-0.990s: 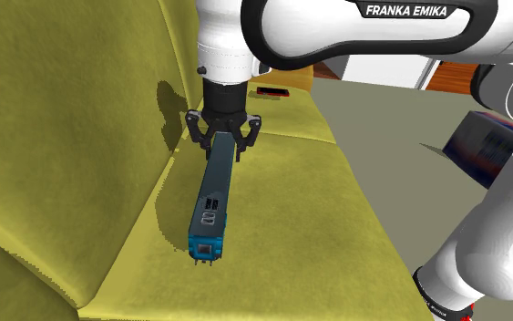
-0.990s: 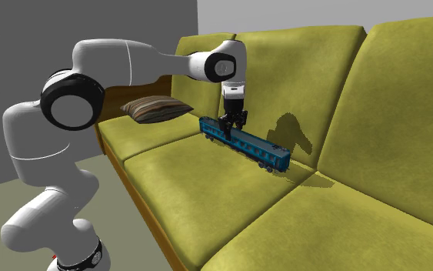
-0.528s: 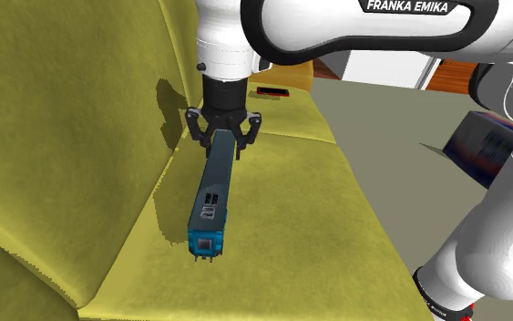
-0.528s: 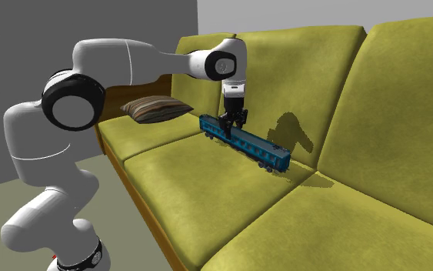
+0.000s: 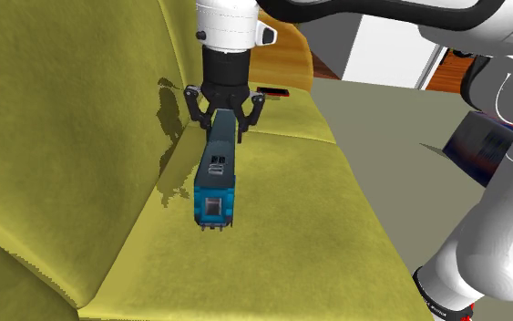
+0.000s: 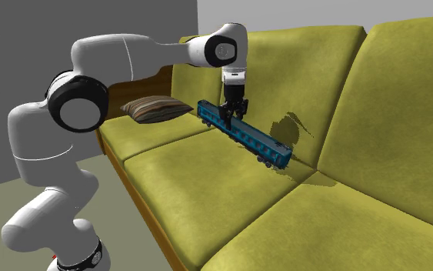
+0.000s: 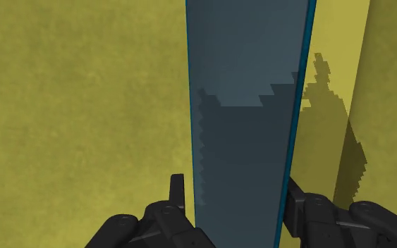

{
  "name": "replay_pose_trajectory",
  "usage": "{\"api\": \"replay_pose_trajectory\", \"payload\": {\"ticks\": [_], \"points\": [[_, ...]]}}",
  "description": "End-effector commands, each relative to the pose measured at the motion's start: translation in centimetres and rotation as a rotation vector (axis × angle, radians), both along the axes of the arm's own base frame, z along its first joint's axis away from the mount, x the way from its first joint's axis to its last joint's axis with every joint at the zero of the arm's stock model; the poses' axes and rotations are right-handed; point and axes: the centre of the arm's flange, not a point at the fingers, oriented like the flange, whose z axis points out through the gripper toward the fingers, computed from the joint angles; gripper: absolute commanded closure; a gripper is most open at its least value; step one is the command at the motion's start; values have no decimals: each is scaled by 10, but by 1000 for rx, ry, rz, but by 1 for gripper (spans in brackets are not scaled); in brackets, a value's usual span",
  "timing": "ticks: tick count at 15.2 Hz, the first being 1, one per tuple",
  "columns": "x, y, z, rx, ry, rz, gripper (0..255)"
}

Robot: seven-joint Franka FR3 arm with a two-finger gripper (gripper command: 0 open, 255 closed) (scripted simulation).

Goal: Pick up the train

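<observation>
A long blue train car [image 5: 216, 171] with a grey-blue roof hangs in the air above the yellow sofa seat [image 5: 272, 228], tilted with its near end lower. My black gripper [image 5: 224, 121] is shut on the train near its middle, close to the sofa's backrest [image 5: 63, 119]. The second exterior view has the train [image 6: 245, 137] slanting down to that view's right, held by the gripper [image 6: 231, 115], its shadow on the cushion below. Seen from the wrist, the train roof [image 7: 249, 106] runs away between the two fingers [image 7: 178, 194], which press its sides.
A striped brown cushion [image 6: 155, 108] lies at the sofa's end, on the second exterior view's left. Grey floor [image 5: 409, 164] stretches beside the sofa, with a dark box-like object [image 5: 484, 150] on it at the shoulder view's right.
The gripper has risen with the train in it. The train has left the seat and its far end has swung up higher than its near end.
</observation>
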Motion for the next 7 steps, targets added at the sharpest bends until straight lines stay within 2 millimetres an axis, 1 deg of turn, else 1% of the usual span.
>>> {"api": "replay_pose_trajectory", "payload": {"ticks": [1, 5, 7], "points": [[0, 1, 11, 1, -2, 0, 255], [0, 1, 32, 1, -2, 0, 255], [0, 1, 33, 1, -2, 0, 255]]}}
